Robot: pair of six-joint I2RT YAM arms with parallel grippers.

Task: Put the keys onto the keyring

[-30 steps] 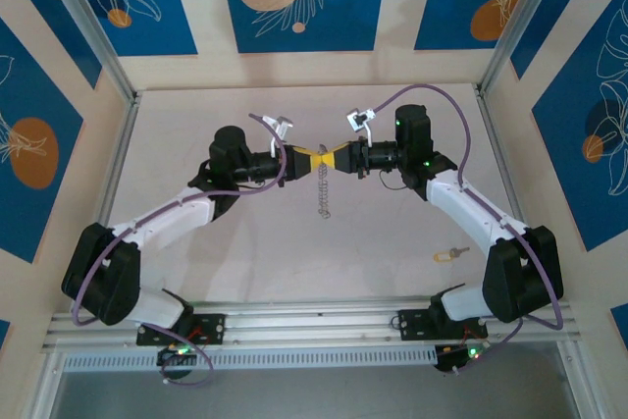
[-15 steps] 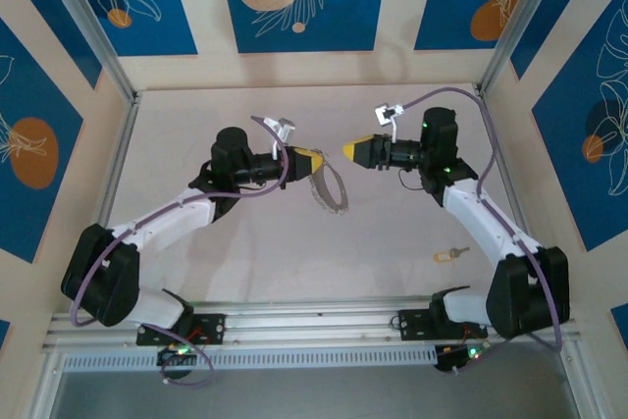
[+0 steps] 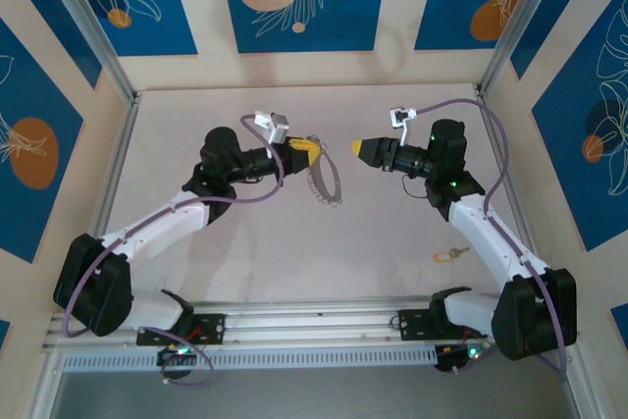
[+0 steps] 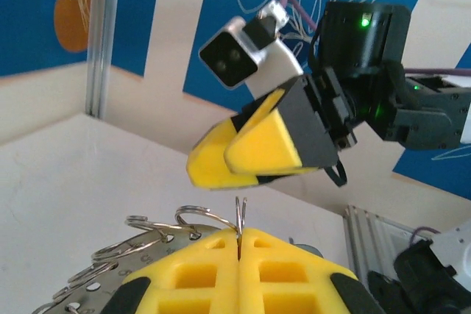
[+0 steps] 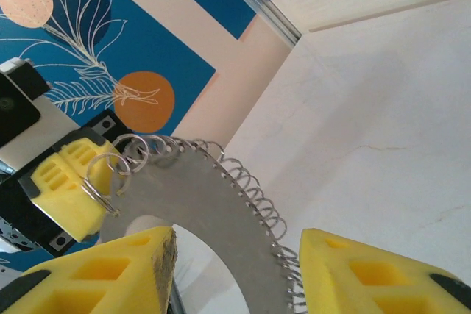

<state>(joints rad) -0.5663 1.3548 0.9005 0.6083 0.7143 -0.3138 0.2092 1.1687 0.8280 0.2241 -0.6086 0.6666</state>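
1 key is seen lower right | 1 keyring plate is pinched at centre by the clamped left gripper | right gripper is held level opposite, parted, empty

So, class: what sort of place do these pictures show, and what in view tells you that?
Most likely a robot lab test cell: a left arm and right arm bolted to a metal rail at a pale table, walled in by printed blue panels on aluminium posts.

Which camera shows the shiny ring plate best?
The right wrist camera: the ring plate is close and its rings are clear. The left wrist view catches its edge low down; the top view shows it tiny.
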